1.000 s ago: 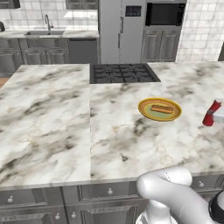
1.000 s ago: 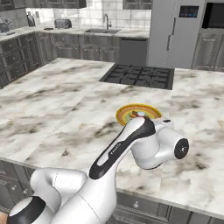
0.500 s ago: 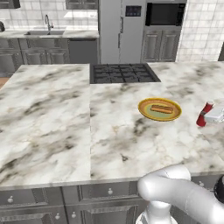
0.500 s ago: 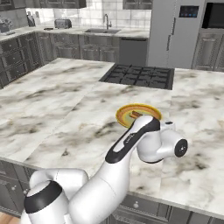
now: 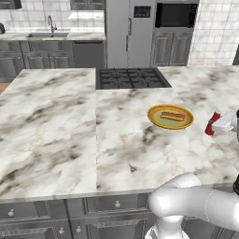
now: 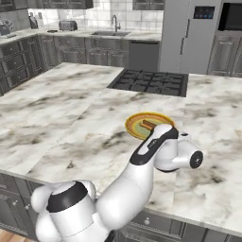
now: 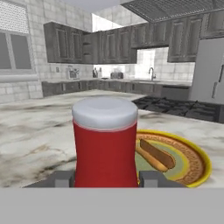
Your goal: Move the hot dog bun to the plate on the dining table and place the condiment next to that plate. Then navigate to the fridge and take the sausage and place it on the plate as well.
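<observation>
I have the small red condiment bottle with the white cap point(image 7: 105, 146) clamped between the jaws of the two-finger gripper point(image 7: 105, 178), one finger on each side of its middle, and it stands upright. In the left base view the bottle point(image 5: 213, 123) is to the right of the round yellow-gold plate point(image 5: 154, 112), apart from it, low over the white-grey veined marble tabletop point(image 5: 56, 121); whether its base already touches the marble I cannot tell. The tan-orange hot dog bun point(image 5: 172, 116) already lies inside the plate. My worry is the release: if I let go while the bottle is above the surface, it may tip, because it is tall for its narrow base, and then roll on the smooth marble toward the plate or the edge (the right edge is near, I think). Also, if I bring it closer, it could knock the plate rim and shift the bun. The arm reaches from the base low and forward across the near edge, with the wrist point(image 6: 182, 155) bent just in front of the plate and the hand held about level, pointing along the tabletop.
</observation>
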